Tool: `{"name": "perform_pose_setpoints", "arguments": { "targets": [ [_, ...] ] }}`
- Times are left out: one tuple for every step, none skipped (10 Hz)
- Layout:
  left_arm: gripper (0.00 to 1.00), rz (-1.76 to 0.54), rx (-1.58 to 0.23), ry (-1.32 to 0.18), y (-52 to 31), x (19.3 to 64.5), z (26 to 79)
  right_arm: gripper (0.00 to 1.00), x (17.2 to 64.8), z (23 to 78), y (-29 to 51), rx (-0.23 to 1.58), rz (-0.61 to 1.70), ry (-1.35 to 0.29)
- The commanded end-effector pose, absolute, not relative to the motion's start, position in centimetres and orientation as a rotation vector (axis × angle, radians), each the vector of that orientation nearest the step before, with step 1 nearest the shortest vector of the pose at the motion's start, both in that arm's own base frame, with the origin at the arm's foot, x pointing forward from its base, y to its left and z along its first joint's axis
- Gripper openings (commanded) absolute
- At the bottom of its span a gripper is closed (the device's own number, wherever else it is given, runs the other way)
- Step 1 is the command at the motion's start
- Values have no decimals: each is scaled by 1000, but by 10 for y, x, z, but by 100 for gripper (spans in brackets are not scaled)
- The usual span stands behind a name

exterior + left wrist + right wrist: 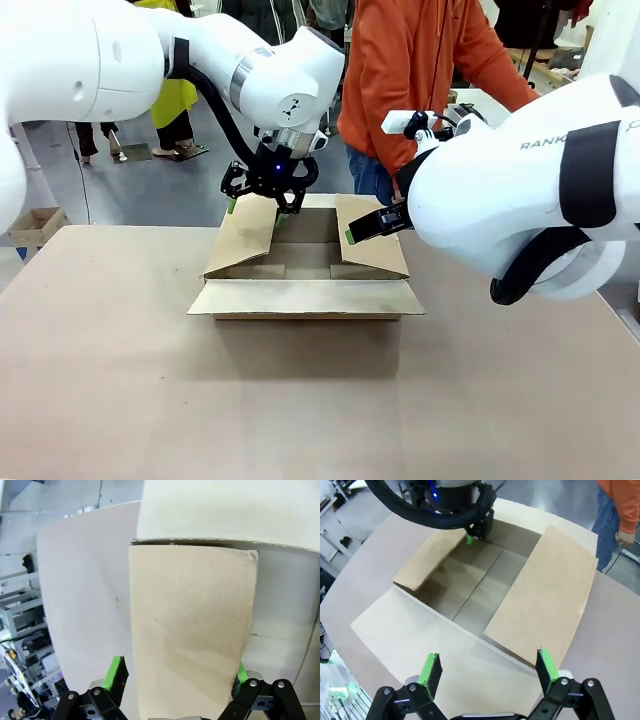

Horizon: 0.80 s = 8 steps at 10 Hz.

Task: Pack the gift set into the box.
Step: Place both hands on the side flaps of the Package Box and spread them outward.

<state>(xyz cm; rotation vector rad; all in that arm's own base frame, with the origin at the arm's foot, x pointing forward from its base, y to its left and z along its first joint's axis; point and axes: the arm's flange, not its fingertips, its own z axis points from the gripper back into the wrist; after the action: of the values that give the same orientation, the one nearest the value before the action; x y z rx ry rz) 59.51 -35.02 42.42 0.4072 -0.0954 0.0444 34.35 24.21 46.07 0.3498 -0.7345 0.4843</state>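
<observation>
One box (300,298) before you, mouth up, long axis across the tabletop (120,380); left gripper (178,664) and right gripper (487,656) both spread wide.

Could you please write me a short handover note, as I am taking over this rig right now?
Left end effector: open, fingers astride the far end of the raised left flap. I cannot tell whether a pad touches it.
Right end effector: open, hovering by the right flap, holding nothing.
Box: mid-table, top open, near flap folded out flat. The floor in view is bare cardboard.
Person: standing at the far side, behind the box.
Done: the box is open.
Left: the packing itself. Nothing has gone in yet.
</observation>
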Motion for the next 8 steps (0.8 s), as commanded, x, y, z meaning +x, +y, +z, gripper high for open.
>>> {"name": "perform_pose_setpoints", "arguments": {
  "targets": [
    [100, 38, 454, -102, -326, 582, 437, 100, 344, 463, 242, 343, 480, -746],
    [100, 69, 454, -116, -316, 582, 442, 100, 344, 463, 242, 343, 480, -746],
    [100, 98, 441, -128, -307, 581, 450, 100, 344, 463, 242, 343, 480, -746],
    [100, 114, 404, -136, -294, 579, 458, 100, 344, 463, 242, 343, 480, -746],
    [100, 118, 354, -137, -277, 578, 464, 100, 344, 463, 242, 343, 480, -746],
    [100, 123, 297, -137, -259, 576, 468, 100, 344, 463, 242, 343, 480, -746],
    [100, 134, 248, -135, -241, 574, 469, 100, 344, 463, 242, 343, 480, -746],
    [100, 117, 181, -134, -225, 571, 470, 100, 344, 463, 242, 343, 480, -746]
  ]
}}
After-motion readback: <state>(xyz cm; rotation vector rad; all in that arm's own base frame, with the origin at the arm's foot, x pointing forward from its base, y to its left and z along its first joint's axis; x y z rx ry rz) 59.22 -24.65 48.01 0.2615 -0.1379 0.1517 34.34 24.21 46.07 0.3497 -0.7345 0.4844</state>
